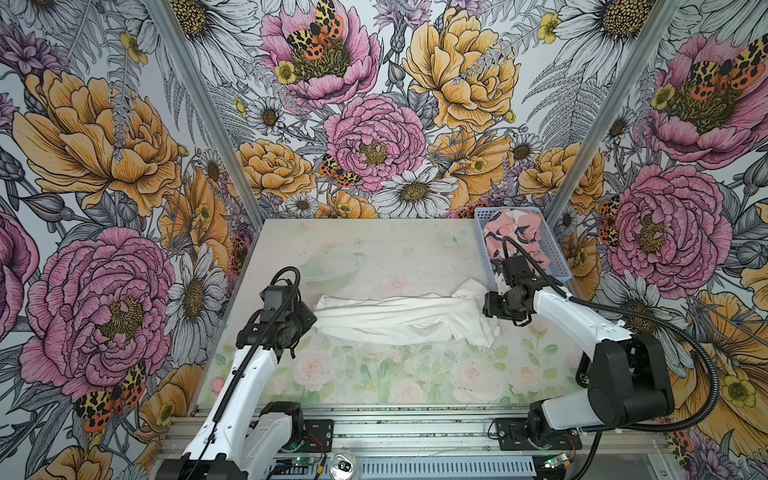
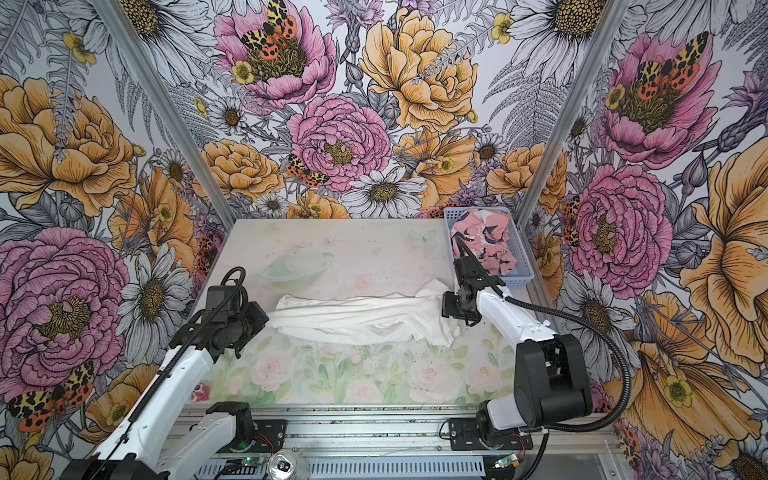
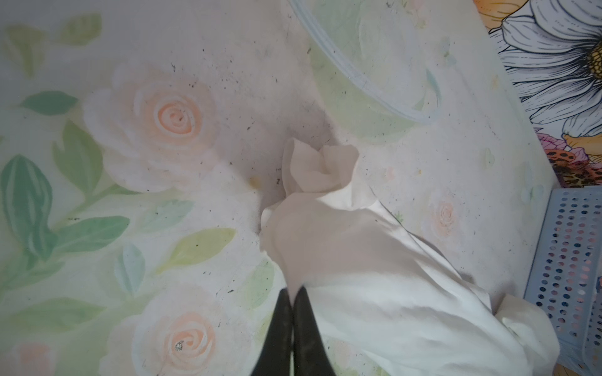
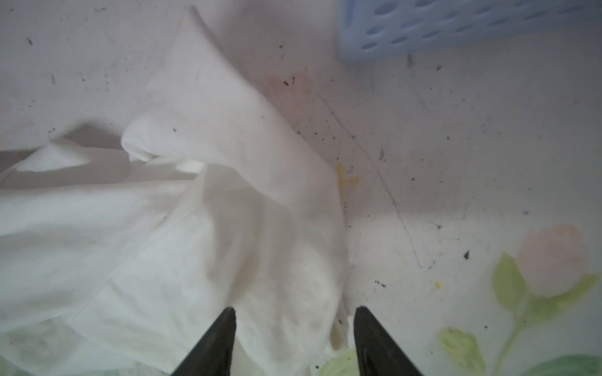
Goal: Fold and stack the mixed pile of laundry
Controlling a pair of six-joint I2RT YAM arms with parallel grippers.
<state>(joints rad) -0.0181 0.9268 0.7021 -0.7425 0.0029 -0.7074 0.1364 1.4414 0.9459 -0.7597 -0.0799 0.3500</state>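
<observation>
Closest to the top camera, a metal rail (image 1: 415,428) carries the bases of the 2 arms, and the flower-printed bench (image 1: 374,374) stretches away beyond it. In both top views the white garment (image 1: 399,318) (image 2: 357,318) lies across the middle of the bench as a long rumpled band running left to right. Its right end is bunched wider than the rest.

The left fingers (image 3: 286,312) are pressed together on the band's left end. The cloth narrows right into their tips, and a small twisted tuft of it lies on the bench beyond them. From that pinch the garment runs off toward the basket (image 3: 573,254).

The right fingers (image 4: 221,335) stand apart and grip nothing. The bunched right end of the white garment lies below them and fills most of the gap between the 2 tips. Its edge stops just short of 1 finger, with bare bench past it. Whether the tips touch the cloth cannot be told.

The pink garment (image 1: 519,237) (image 2: 484,239), blotched with navy and white, sits crumpled inside the light blue perforated basket at the bench's far right corner. It lies just behind the right arm's wrist and well apart from the left fingers.
</observation>
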